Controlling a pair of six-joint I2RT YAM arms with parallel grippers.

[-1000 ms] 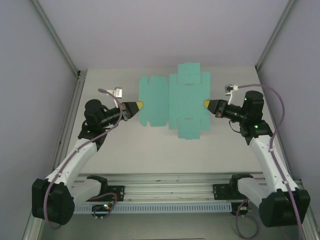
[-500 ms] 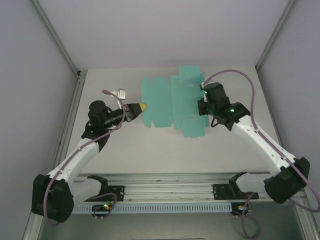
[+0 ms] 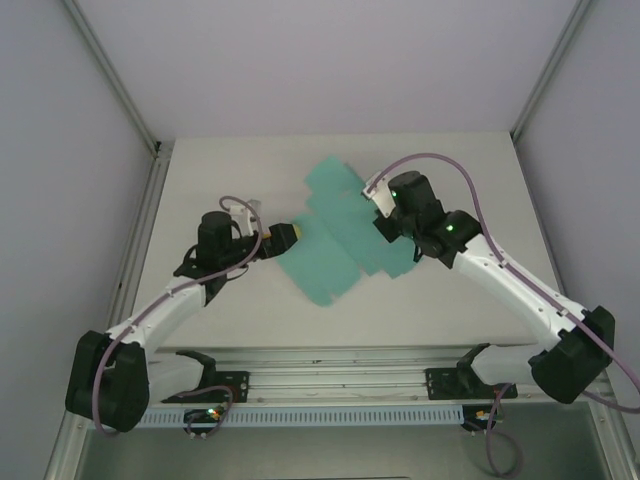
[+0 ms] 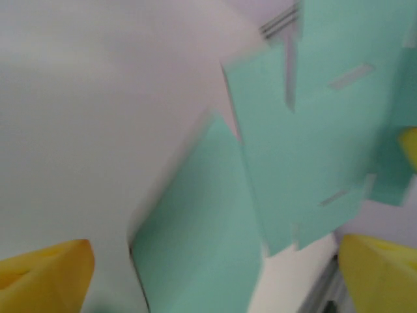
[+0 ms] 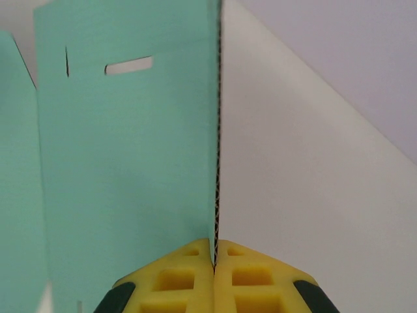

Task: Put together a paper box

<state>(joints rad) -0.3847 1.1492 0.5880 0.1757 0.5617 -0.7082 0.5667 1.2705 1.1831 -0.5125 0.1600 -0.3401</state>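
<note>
**Top external.** I am counting one paper box, a flat teal cut-out, held up skewed over the middle of the table. Two arms are reaching in. The left gripper is pointing at the sheet's left edge, with its tips just beside it. The right arm is holding its wrist over the sheet's right part.

**Left wrist.** Two yellow fingers are standing wide apart, released and gripping nothing. The teal card is showing between and beyond them (blurred, though I am making out two slots).

**Right wrist.** The right gripper is clenching the paper box. Its two yellow pads are pressing together on one card edge, which is running straight up the frame. One slot and one short slit are showing near the panel's top.
</note>
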